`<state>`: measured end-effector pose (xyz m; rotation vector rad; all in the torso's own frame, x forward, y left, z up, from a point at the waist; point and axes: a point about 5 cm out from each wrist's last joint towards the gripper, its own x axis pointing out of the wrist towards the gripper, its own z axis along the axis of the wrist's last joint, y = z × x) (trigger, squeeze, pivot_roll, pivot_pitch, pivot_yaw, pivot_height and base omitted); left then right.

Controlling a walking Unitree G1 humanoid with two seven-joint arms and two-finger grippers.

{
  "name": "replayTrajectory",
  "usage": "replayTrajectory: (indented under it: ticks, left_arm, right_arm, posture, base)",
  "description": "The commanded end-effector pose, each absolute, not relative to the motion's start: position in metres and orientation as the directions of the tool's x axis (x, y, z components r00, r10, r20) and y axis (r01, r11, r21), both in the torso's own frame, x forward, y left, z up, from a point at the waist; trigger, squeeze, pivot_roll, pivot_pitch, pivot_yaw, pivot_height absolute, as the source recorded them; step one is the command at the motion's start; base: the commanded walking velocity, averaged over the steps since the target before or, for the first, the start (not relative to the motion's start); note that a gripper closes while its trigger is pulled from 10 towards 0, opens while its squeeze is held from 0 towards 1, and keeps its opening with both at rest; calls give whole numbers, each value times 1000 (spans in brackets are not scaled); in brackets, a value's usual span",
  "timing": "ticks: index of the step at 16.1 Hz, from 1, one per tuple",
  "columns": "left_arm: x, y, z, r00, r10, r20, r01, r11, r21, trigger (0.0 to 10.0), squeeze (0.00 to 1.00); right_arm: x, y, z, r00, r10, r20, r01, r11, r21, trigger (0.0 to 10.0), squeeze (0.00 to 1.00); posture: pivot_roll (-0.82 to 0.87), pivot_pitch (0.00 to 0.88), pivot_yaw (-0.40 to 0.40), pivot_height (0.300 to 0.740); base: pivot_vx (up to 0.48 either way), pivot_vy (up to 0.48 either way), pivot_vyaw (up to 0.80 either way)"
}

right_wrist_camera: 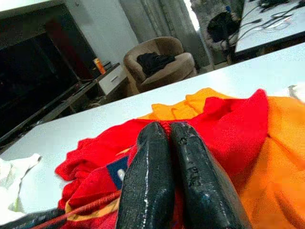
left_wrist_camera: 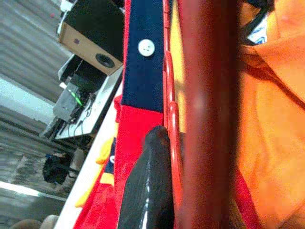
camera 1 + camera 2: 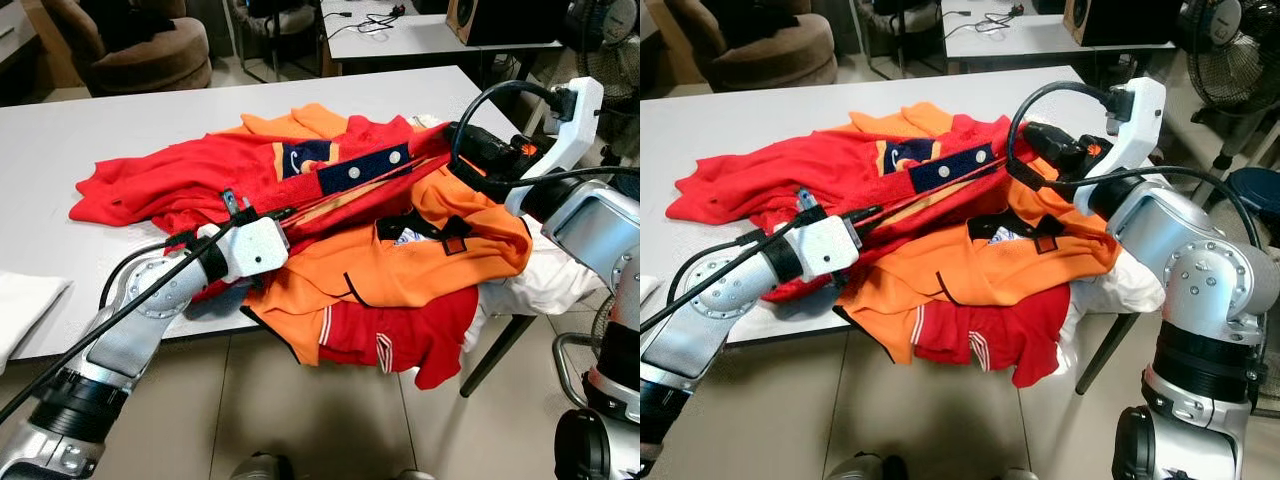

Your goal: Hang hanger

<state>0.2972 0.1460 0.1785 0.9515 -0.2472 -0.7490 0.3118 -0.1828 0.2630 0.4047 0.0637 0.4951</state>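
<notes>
Clothes are lying in one heap on the white bench [image 3: 90, 140], and we are counting at least four garments: a red shirt [image 3: 170, 180] spread toward the left, a red polo with a navy placket [image 3: 362, 170] carrying two white buttons, an orange polo [image 3: 400, 265] with a dark collar draped over the front edge, and a second red polo [image 3: 400, 335] hanging below that edge. One white cloth [image 3: 25, 305] is lying at the bench's far left edge, and another white cloth [image 3: 545, 280] is showing under the heap at the right.

We are reaching in with the left gripper [image 3: 262, 214] from the left; in its wrist view one black finger [image 2: 150, 181] is pressing beside a thin red hanger [image 2: 170, 124] and a thick red bar, but we cannot tell whether the gripper is clamped on anything. The hanger is running as one thin red rod [image 3: 340, 200] from that gripper diagonally across the heap toward the right, lying along the navy placket.

We are holding the right gripper [image 1: 169, 138] at the heap's right side, its two fingers pressed together with red fabric bunched at their tips.

Beyond the bench, one brown armchair [image 3: 130, 45] is standing at the left and a second white table [image 3: 420, 35] at the right.
</notes>
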Motion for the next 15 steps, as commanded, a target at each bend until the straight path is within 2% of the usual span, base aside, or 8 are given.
replayTrajectory:
  ticks: [1,4,6,8,10,13,15]
  left_arm:
    - [297,161,161,747,-616,-250,503,278,819,10000,0]
    - [294,159,156,739,-613,-279,506,231,831,10000,0]
    - [296,157,155,759,-593,-269,497,260,828,10000,0]
    - [303,157,156,793,-552,-256,467,282,838,10000,0]
    - [309,158,159,821,-518,-241,443,311,841,10000,0]
    - [325,165,176,887,-438,-146,368,480,796,10000,0]
    - [326,161,188,878,-470,-93,355,507,785,10000,0]
  right_arm:
    - [311,-199,293,906,391,163,-423,825,375,0,0]
    - [313,-206,313,903,350,251,-427,803,416,0,0]
    - [306,-189,320,857,430,285,-515,743,428,0,0]
    - [297,-161,307,809,535,244,-584,685,436,0,0]
    - [291,-146,294,787,584,197,-604,667,436,0,0]
    - [285,-139,273,796,596,106,-575,690,439,0,0]
    - [283,-144,266,825,562,60,-534,740,409,0,0]
  posture:
    - [-212,32,72,740]
    - [-213,29,69,740]
    - [-217,26,68,740]
    - [-221,25,68,740]
    - [-222,28,69,740]
    - [-228,30,67,740]
    - [-227,29,67,740]
  base:
    - [0,0,0]
    - [0,0,0]
    - [0,0,0]
    - [0,0,0]
    - [0,0,0]
    - [0,0,0]
    - [0,0,0]
